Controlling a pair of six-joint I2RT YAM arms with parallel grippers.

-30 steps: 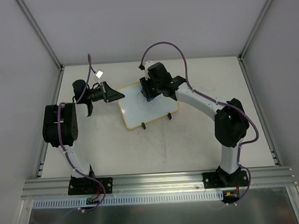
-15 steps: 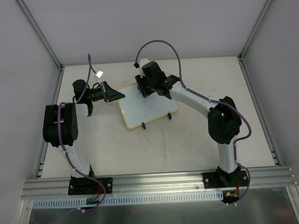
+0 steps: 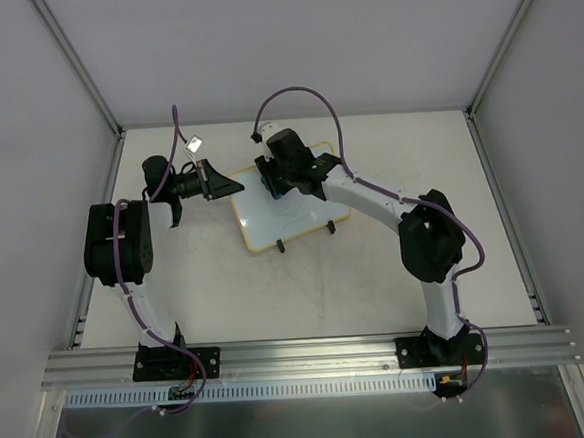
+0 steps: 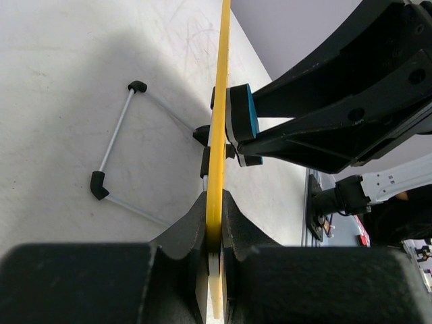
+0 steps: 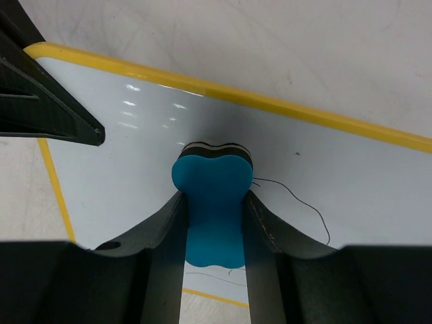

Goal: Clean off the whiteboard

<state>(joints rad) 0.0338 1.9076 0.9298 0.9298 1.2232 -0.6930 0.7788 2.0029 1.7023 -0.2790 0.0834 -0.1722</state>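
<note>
The whiteboard [image 3: 292,214] is standing propped up toward the far edge of the bench [image 3: 308,298], roughly midway between its left and right edges. The left fingers [image 4: 214,223] are clamping tight on the yellow frame at the board's far-left corner. The right fingers [image 5: 214,196] are squeezing a blue eraser [image 5: 212,202] and pressing it flat on the white surface near that corner.

The main risk is coming from how close the two are working. A stroke carried further left is likely running the eraser or the right fingers into the left ones. With only one corner held, a heavy push is probably pivoting the board or skidding its black feet [image 3: 280,246]. The eraser is bulging under the squeeze, so a dragging stroke may be twisting it loose. The hard fingertips are sitting low beside it and could be scraping the surface.

A thin dark line [image 5: 307,206] is showing just right of the eraser and could be missed. A purple cable [image 3: 303,93] is looping above the right arm. A small pale part of the left arm is showing by the bench's far-left corner, well apart from the board.
</note>
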